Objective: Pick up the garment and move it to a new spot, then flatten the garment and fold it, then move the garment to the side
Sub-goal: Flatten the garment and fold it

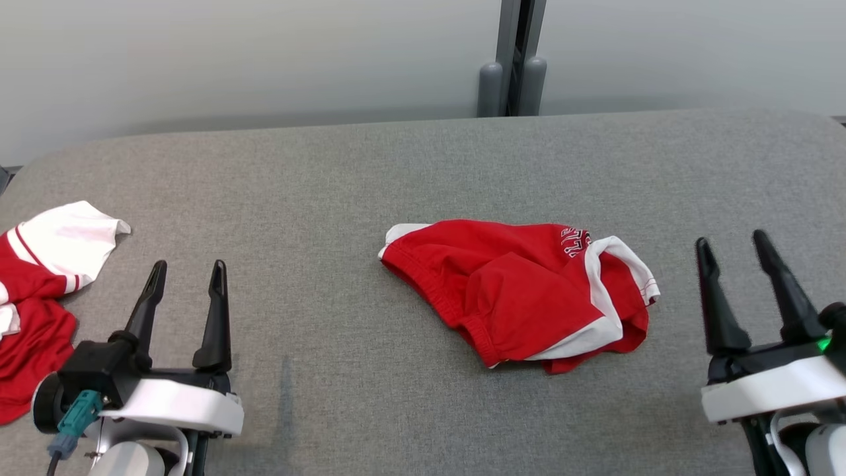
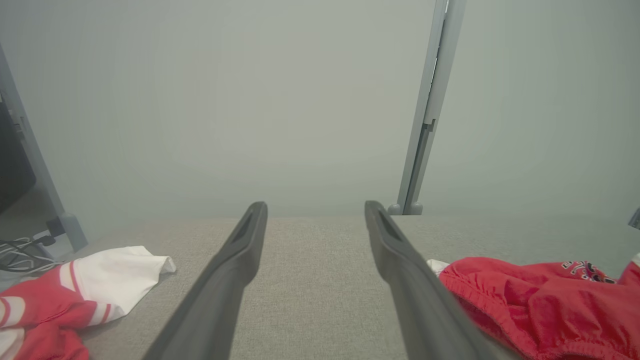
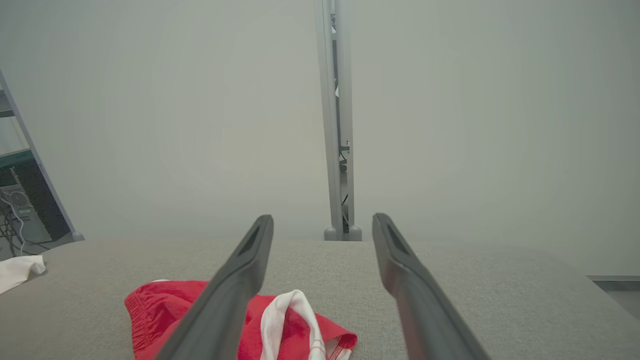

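A crumpled red garment with white trim (image 1: 519, 291) lies in the middle of the grey padded table (image 1: 423, 172). It also shows at the lower right of the left wrist view (image 2: 540, 310) and at the lower left of the right wrist view (image 3: 165, 310). My left gripper (image 1: 188, 272) stands open at the lower left, well apart from the garment, nothing between its fingers (image 2: 235, 265). My right gripper (image 1: 732, 243) stands open at the lower right, just right of the garment, holding nothing.
A second red and white garment (image 1: 39, 291) lies bunched at the table's left edge, beside my left gripper. A grey post (image 1: 515, 59) rises behind the table's far edge against a pale wall. Cables and equipment (image 3: 20, 210) sit off the left end.
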